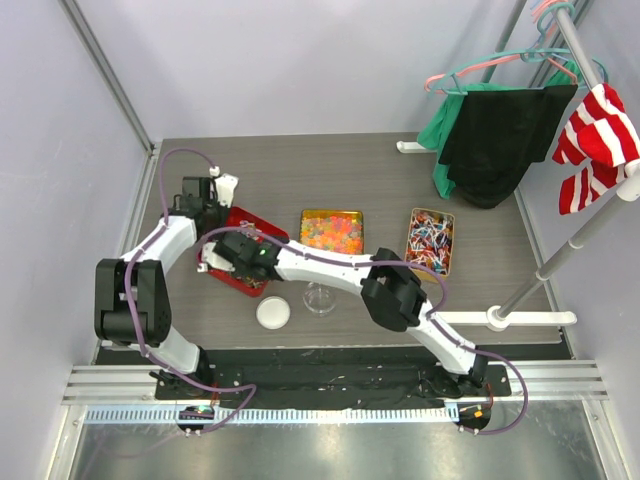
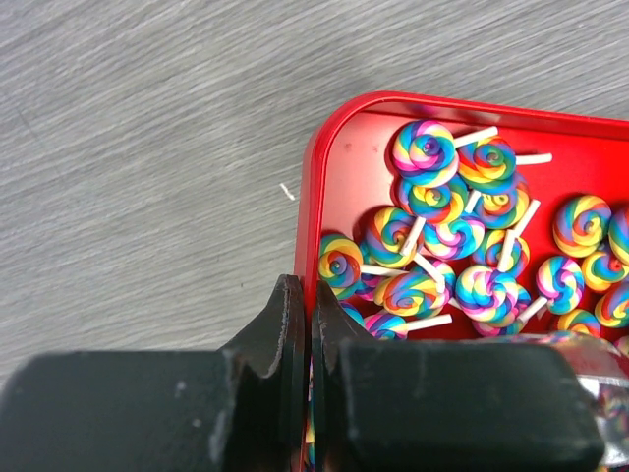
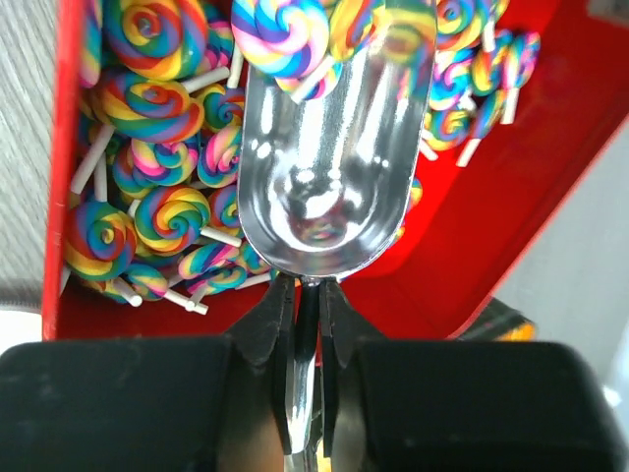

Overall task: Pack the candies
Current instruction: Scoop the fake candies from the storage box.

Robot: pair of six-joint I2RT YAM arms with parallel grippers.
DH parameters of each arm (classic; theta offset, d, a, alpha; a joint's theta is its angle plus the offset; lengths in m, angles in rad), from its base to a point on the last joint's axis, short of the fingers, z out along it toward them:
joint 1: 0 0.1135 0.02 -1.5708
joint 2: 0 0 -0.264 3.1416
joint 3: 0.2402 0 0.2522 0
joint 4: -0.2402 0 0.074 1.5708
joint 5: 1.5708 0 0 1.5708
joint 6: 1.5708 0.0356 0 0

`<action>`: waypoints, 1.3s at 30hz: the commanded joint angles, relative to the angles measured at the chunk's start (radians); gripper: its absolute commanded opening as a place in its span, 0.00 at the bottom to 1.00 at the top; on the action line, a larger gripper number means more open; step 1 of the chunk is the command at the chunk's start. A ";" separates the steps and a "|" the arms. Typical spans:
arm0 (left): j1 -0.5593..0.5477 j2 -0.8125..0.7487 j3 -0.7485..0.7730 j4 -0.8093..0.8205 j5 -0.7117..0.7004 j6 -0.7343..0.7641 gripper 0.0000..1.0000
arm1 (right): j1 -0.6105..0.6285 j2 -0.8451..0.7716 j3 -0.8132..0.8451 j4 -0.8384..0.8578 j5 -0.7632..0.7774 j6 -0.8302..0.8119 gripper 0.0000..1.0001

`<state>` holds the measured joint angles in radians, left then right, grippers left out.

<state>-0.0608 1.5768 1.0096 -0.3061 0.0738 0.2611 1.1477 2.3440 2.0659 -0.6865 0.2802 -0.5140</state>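
1. Right wrist view: right gripper (image 3: 307, 315) is pinched narrow on the handle of a metal scoop (image 3: 329, 167). The scoop's long axis runs straight out from the fingers, mouth pointing away.
2. The scoop bowl sits inside the red tray (image 3: 61, 197), on top of the rainbow swirl lollipops (image 3: 157, 211). Most of the visible pile lies ahead of the mouth and along the bowl's left side in this view.
3. The bowl is nearly empty: a couple of lollipops at the front lip, bare shiny floor behind it. My read is that the next move is a push forward along that axis into the heap, then a tilt back.
4. Left wrist view: left gripper (image 2: 303, 329) has its fingers almost together, with the tray rim running into the gap. It looks clamped on the tray wall, bracing it.
5. The right arm is the one on the candy; the left touches only the tray.
6. The lollipops are small flat spiral discs banded blue, pink, yellow and orange. Their short white sticks point every way, and they are piled loose and overlapping. The sticks may hang over the lip and drag neighbours out.
7. Top external view: clear cup (image 1: 320, 297) and white lid (image 1: 273, 313) stand just beside the tray's near edge, so the cup is the likely destination. Gummy sweets (image 1: 332, 232) and wrapped sweets (image 1: 430, 241) sit in separate trays to the right, well apart from both grippers.
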 commanded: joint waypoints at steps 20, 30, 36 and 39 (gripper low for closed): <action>-0.047 -0.024 0.055 0.087 0.196 -0.120 0.00 | 0.037 0.061 0.190 0.214 -0.348 0.104 0.01; -0.045 -0.031 0.055 0.084 0.187 -0.115 0.00 | -0.013 -0.004 0.128 0.200 -0.351 0.169 0.01; -0.047 -0.020 0.057 0.084 0.149 -0.111 0.00 | -0.034 -0.076 0.039 0.219 -0.225 0.147 0.01; -0.042 -0.012 0.058 0.088 0.120 -0.108 0.00 | -0.074 -0.115 -0.026 0.222 -0.245 0.163 0.01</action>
<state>-0.0711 1.5795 1.0241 -0.3222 0.0982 0.2558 1.1072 2.3466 2.0884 -0.6277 0.1062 -0.4324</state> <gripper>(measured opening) 0.043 0.139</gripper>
